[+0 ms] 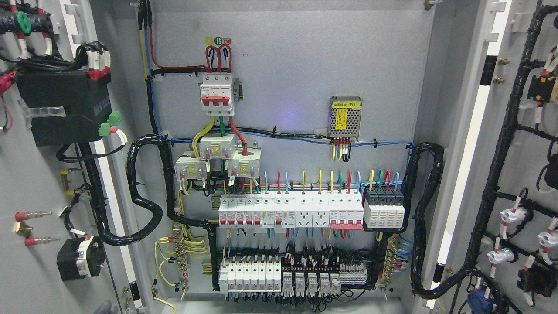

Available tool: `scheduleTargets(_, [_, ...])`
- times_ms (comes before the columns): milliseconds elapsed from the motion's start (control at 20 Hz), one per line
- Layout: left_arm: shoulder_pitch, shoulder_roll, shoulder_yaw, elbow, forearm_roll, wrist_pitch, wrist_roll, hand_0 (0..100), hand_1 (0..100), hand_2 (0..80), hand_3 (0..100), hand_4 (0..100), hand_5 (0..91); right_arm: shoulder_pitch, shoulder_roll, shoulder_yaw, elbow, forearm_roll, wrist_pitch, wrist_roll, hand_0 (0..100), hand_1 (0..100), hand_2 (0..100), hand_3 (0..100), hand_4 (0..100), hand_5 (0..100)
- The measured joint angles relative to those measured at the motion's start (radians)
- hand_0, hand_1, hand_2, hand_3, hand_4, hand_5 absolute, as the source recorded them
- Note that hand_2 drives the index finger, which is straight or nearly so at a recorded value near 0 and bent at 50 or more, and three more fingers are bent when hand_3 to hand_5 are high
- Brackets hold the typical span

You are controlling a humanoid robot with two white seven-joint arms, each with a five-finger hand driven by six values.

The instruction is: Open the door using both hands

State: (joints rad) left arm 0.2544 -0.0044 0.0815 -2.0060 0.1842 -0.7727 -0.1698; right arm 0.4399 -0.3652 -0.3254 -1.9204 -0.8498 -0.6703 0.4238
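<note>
Both doors of the grey metal electrical cabinet stand swung wide, and the head view looks straight into the open interior. The left grey metal door leaf [39, 183] fills the left edge, its inner face towards us, carrying a black box-shaped module [61, 109] and a thick black spiral-wrapped cable loom [144, 192] that loops back to the cabinet. The right grey metal door leaf [518, 174] fills the right edge, likewise turned inner face out, with a black cable harness [492, 187] branching across it. Between them sits the grey back panel [296, 65] with a red-and-white three-pole main breaker [216, 93] high up and rows of white miniature breakers [248, 211] lower down.

And only a bit of a grey robot hand shows, at the lower edge on the left. So whether the fingers are spread or curled cannot be told, nor which hand is nearer which leaf. Each leaf's long axis runs vertical, hinged at the cabinet's side walls.

Judging by how the leaves lie, the opening looks finished. Both leaves are cut off by the picture's sides, so their outer edges and handles are hidden.
</note>
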Motion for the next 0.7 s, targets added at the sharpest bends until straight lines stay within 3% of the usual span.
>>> scheduleTargets(701, [0.017,0.033,0.165,0.006,0.116,0.000,0.000,0,0,0.0,0,0,0.0,0.027,0.004,-0.042,0.025,-0.043,-0.002,0.000,39,0,0,0,0,0])
